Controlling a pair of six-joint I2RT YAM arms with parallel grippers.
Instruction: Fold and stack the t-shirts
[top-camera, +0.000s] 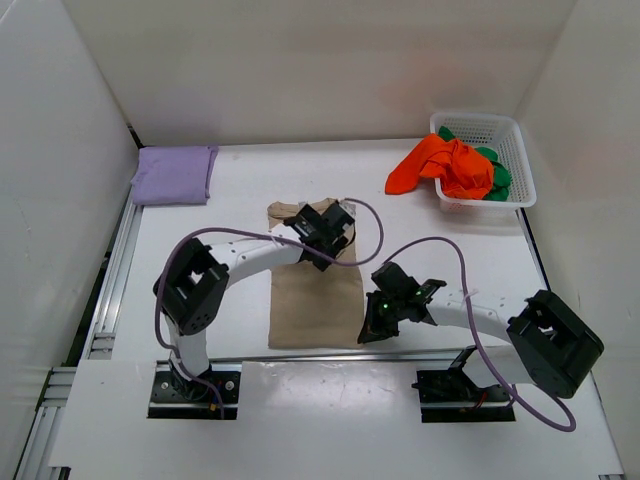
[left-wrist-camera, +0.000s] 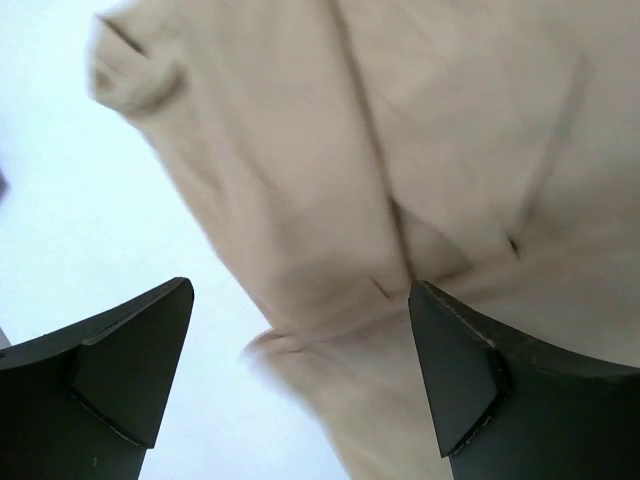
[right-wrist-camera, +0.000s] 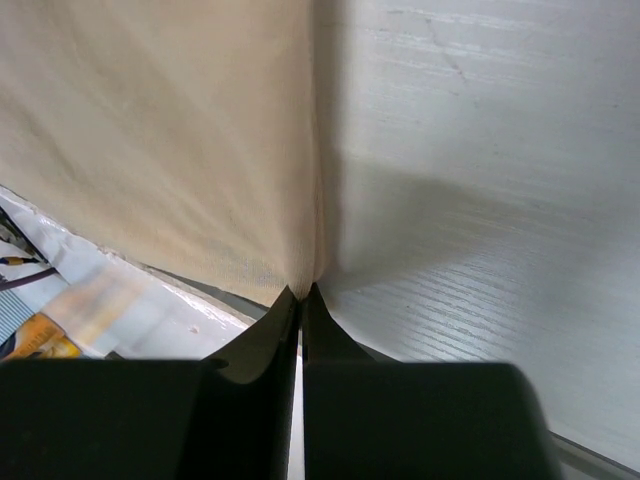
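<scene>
Desk (top-camera: 240, 185): white, walled on three sides, fills most of the top view.

Beige t-shirt (top-camera: 312, 300): frame centre in the top view, lying on the desk as a tall, narrow rectangle, already folded lengthwise. Lower part is flat. Upper end is rumpled and partly hidden under the left claw. Bottom hem sits near the desk's near edge.

White mesh basket (top-camera: 519, 160): upper right of the frame, at the back right corner of the desk.

Lavender t-shirt (top-camera: 174, 175): upper left of the frame, folded into a neat rectangle, flat on the desk, well apart from everything else.

Orange-red t-shirt (top-camera: 445, 165): bunched, draped over the basket's left rim, one part spilling onto the desk.

Green t-shirt (top-camera: 498, 178): crumpled inside the basket, mostly under the orange-red one.

Left claw (top-camera: 325, 235): over the beige shirt's upper end. Left wrist view, blurred, shows the claw (left-wrist-camera: 300, 290) released, jaws wide apart, nothing between them, creased beige cloth (left-wrist-camera: 450, 130) below.

Right claw (top-camera: 372, 325): at the beige shirt's lower right corner. Right wrist view shows the claw (right-wrist-camera: 302, 295) clenched, with the beige cloth (right-wrist-camera: 150, 130) edge running straight into the closed tips, so it is grasping the shirt's edge. Bare desk lies to the right of that edge.
</scene>
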